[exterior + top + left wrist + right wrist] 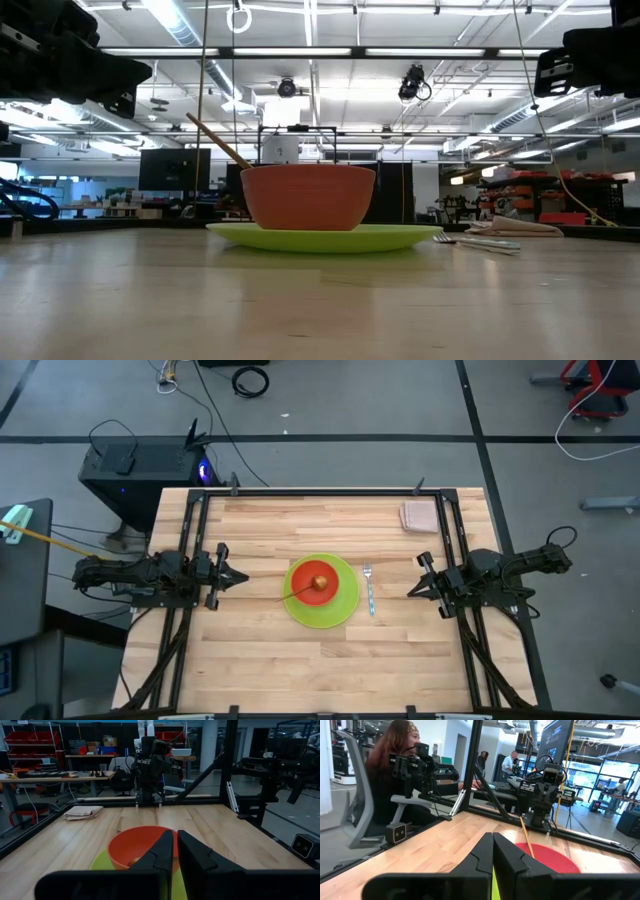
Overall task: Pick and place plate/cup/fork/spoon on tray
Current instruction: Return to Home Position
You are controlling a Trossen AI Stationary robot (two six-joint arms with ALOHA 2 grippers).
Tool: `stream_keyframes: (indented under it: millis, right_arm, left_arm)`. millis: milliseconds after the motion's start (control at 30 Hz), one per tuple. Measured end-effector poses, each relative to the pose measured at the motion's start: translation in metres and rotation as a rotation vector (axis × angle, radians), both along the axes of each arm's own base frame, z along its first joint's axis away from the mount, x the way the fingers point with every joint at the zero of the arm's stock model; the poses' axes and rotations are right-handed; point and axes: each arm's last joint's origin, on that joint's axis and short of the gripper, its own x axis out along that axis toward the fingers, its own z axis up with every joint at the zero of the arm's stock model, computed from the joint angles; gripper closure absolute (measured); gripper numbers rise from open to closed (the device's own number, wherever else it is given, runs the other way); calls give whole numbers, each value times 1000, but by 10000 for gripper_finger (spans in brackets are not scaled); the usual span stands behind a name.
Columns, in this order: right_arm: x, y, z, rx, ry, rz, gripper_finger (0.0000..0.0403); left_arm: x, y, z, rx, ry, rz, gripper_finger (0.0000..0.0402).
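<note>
The lime-green plate (322,592) lies flat on the wooden table's middle. The red-orange cup (318,580) stands on the plate, and the golden-tan spoon (297,594) leans in it, its handle sticking out over the rim toward the left; the spoon also shows in the low view (218,140). The silver fork (369,589) lies on the table just right of the plate. My left gripper (243,576) is shut and empty, left of the plate. My right gripper (410,593) is shut and empty, right of the fork. No tray shows.
A pinkish-beige folded pad (420,516) lies at the table's far right corner. Black frame rails (320,493) run along the far edge and both sides. A person sits beyond the table in the right wrist view (395,765).
</note>
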Motion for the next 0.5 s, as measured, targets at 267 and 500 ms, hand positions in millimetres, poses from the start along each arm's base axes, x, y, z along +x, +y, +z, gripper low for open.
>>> stream_keyframes:
  millis: [267, 500]
  right_arm:
    - [0, 0, 0, 0, 0, 0, 389]
    - [0, 0, 0, 0, 0, 0, 389]
  left_arm:
    - [0, 0, 0, 0, 0, -1, 378]
    - [0, 0, 0, 0, 0, 0, 370]
